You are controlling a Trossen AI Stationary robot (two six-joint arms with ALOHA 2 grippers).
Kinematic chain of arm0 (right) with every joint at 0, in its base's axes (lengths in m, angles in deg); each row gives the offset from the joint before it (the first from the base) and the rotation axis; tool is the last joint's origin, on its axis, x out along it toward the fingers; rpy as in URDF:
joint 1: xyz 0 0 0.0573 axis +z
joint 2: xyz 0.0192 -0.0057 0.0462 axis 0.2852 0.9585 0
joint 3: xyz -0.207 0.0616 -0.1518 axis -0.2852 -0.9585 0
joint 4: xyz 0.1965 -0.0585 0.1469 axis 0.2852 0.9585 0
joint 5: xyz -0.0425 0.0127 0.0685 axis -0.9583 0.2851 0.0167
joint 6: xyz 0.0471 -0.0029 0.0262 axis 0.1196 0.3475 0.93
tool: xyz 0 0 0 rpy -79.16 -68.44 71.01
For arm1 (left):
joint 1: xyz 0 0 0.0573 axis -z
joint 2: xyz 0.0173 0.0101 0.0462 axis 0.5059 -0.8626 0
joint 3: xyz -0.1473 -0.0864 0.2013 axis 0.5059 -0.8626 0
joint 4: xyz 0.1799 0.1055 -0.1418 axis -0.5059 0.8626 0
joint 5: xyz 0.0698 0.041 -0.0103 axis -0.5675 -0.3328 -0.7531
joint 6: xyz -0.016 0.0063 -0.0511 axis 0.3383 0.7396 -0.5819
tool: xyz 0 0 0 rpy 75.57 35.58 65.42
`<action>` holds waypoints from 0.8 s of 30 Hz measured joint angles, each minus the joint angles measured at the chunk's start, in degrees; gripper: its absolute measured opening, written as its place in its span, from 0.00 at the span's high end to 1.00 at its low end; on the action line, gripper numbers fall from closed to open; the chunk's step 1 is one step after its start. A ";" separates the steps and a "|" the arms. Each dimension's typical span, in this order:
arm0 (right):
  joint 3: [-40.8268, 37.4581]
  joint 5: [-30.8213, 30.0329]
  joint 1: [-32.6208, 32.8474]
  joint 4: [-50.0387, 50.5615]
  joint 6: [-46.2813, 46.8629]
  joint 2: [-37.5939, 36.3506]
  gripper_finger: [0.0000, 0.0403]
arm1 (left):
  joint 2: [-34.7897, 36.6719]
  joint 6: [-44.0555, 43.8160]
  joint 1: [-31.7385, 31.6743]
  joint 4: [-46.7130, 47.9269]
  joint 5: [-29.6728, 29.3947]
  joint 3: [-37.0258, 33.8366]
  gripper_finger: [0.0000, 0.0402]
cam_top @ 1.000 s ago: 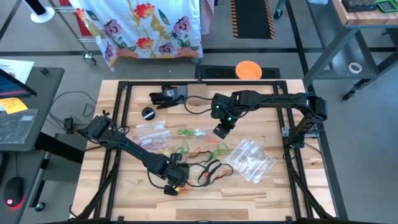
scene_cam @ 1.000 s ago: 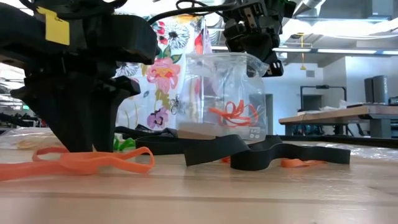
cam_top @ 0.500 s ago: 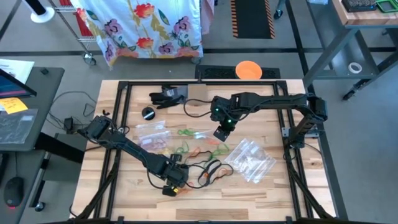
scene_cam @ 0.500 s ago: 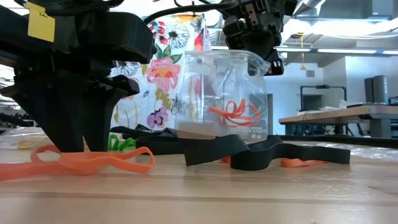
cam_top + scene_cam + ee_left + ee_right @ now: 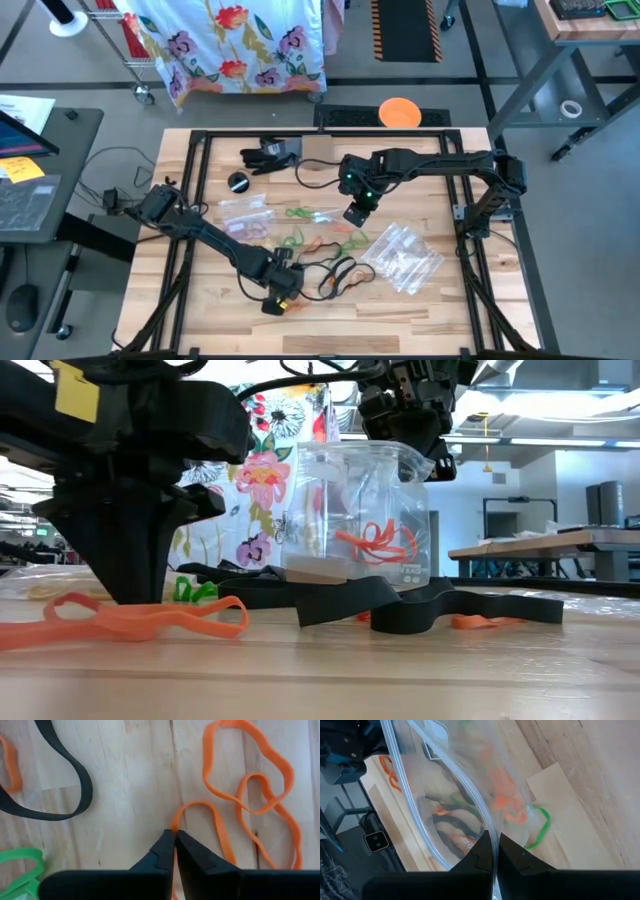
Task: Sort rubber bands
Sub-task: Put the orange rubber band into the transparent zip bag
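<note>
L gripper point(image 5: 174, 836) is down at the desk point(image 5: 450, 310) near its front edge, fingers pressed together, tips pinching an orange band point(image 5: 220, 827) at the top of its loop. That band lies tangled w/ more orange loops; a black band point(image 5: 75, 795) and a green one point(image 5: 22, 865) lie nearby, apart from the tips.

R gripper point(image 5: 495, 845) is above mid-desk, fingers together, pinching the rim of a clear bag point(image 5: 440, 805) that hangs open below it. Orange bands point(image 5: 378, 542) show inside the bag in low view.

More bands point(image 5: 335, 270) lie spread across mid-desk, btwn the arms. A 2nd bag point(image 5: 405, 258) lies flat toward the R side.

Bag contents are blurred thru plastic in R wrist view; can't count them. L gripper's tips are hidden by its own body in high view.
</note>
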 joint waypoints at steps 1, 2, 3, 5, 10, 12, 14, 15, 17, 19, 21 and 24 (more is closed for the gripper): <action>0.00 0.00 0.00 -0.02 0.02 0.00 0.99 | 0.00 0.08 -0.31 -0.19 0.18 0.01 0.98; 0.02 0.00 0.00 -0.02 0.02 0.00 0.99 | -0.01 0.18 -0.61 -0.17 0.22 0.15 0.98; 0.00 0.00 0.00 -0.02 0.02 0.00 0.99 | -0.07 0.54 -0.89 -0.08 0.20 0.42 0.99; 0.00 0.00 0.00 -0.02 0.02 0.00 0.99 | 0.18 2.03 -1.16 0.34 0.08 1.08 1.00; 0.00 0.00 0.00 0.04 0.02 0.00 0.99 | 3.20 6.88 -1.58 0.81 -4.25 3.75 1.00; 0.00 0.00 0.00 0.06 0.02 0.00 0.99 | 5.09 9.53 -1.41 0.76 -5.37 4.44 1.00; 0.02 0.00 0.00 0.08 0.02 0.00 0.99 | 6.79 12.00 -1.63 1.17 -5.76 4.79 1.00; 0.00 0.00 0.00 0.18 0.02 0.00 0.99 | 7.64 13.03 -1.91 0.94 -6.22 4.96 1.00; 0.00 0.00 0.00 0.42 0.02 0.00 0.99 | 9.68 14.92 -2.62 -0.08 -8.05 5.31 1.00; 0.00 0.00 0.00 0.39 0.02 0.00 0.99 | 11.46 16.94 -3.08 -2.14 -11.01 5.41 1.00; 0.00 0.00 0.00 0.37 0.03 0.00 0.99 | 13.03 18.72 -3.56 -3.72 -14.09 5.41 1.00; 0.01 0.00 0.00 0.37 0.02 0.00 0.99 | 15.37 21.52 -5.01 -7.63 -17.97 5.41 1.00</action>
